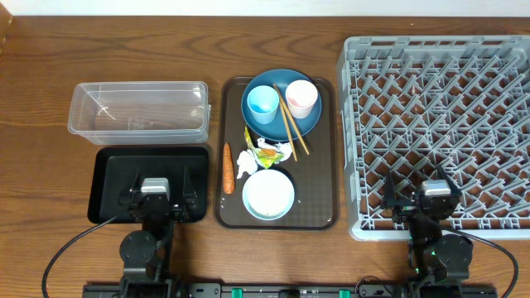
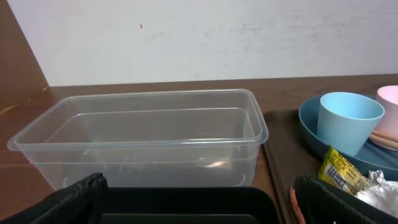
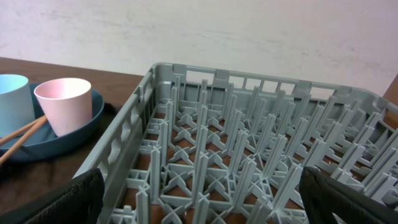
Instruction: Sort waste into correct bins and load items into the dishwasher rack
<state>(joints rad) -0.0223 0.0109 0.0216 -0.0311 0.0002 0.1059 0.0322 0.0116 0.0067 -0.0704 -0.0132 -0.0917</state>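
Observation:
On the dark brown serving tray [image 1: 319, 199] lie an orange carrot [image 1: 227, 167], crumpled white paper [image 1: 246, 162], a yellow-green wrapper [image 1: 267, 152], a white-blue bowl [image 1: 267, 194] and a blue plate [image 1: 281, 124]. The plate holds a light blue cup [image 1: 263, 103], a pale pink cup [image 1: 301, 98] and two chopsticks [image 1: 291, 126]. The clear tub [image 1: 139, 108] and black tray [image 1: 112, 174] sit left. The grey rack [image 1: 439, 124] is right. My left gripper [image 1: 156, 196] is open and empty over the black tray. My right gripper [image 1: 424, 199] is open and empty over the rack's near edge.
The left wrist view shows the tub [image 2: 140, 140], light blue cup [image 2: 348, 121] and wrapper [image 2: 341, 169]. The right wrist view shows the rack's pegs [image 3: 249, 155] and pink cup [image 3: 64, 104]. A pale wall stands behind the table.

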